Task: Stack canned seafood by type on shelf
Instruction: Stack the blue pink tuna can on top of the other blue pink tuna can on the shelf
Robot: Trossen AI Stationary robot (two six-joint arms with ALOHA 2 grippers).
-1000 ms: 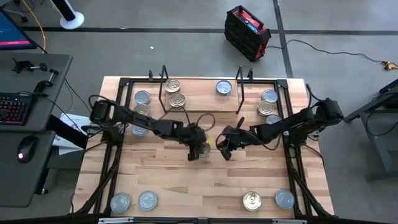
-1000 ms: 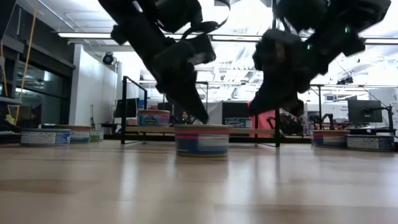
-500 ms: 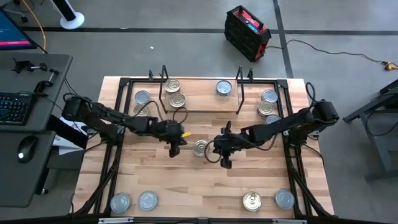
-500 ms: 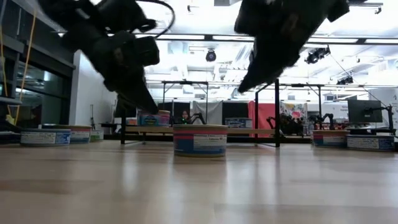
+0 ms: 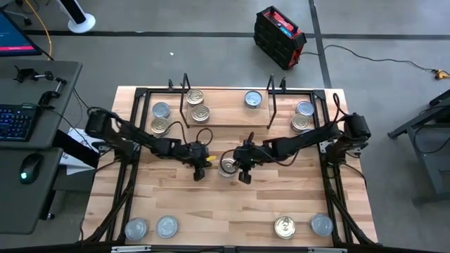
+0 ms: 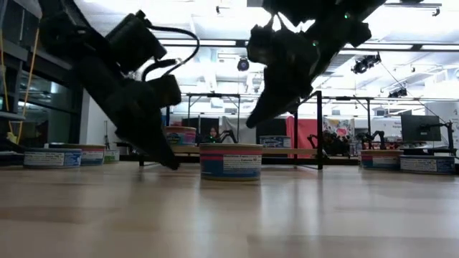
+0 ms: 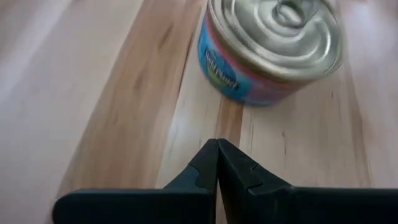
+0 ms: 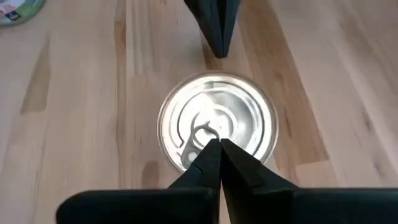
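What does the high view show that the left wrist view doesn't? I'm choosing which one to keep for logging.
Only the high view shows the low wooden shelf with black wire uprights, the other round tins around the light wooden tabletop, and both arms, with the right gripper shut beside the middle tin.

Only the left wrist view shows the blue and pink label on the side of the silver-lidded round tin, and the left gripper closed to a point short of that tin.

Both show that tin, standing on the table and not gripped.
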